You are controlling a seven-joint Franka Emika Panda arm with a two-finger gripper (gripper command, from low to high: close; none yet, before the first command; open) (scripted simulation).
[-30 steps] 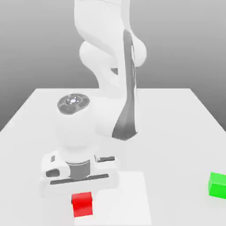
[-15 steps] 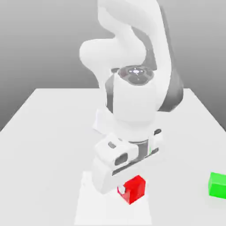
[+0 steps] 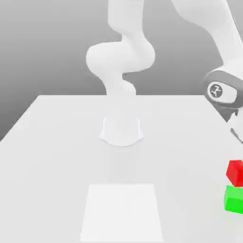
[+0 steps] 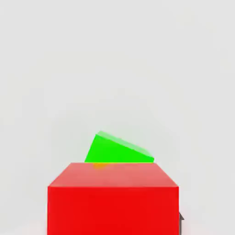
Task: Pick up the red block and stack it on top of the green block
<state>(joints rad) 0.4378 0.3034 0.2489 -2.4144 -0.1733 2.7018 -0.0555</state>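
The red block point(image 3: 236, 172) hangs tilted in the air at the exterior view's far right, just above the green block point(image 3: 234, 199), which rests on the white table point(image 3: 57, 156). A small gap separates the two. My arm's wrist point(image 3: 220, 91) reaches over them from above and runs past the picture's right edge. In the hand view the red block point(image 4: 112, 199) sits close up between my fingers, and my gripper is shut on it. The green block point(image 4: 117, 150) shows beyond it, partly covered by the red one.
The arm's round base point(image 3: 121, 131) stands mid-table. A paler square patch point(image 3: 122, 211) lies on the table near the front. The blocks are close to the table's right side in the exterior view.
The arm has swung from the table's front middle to the exterior view's right, carrying the red block off the table to just above the green block. The green block has not moved.
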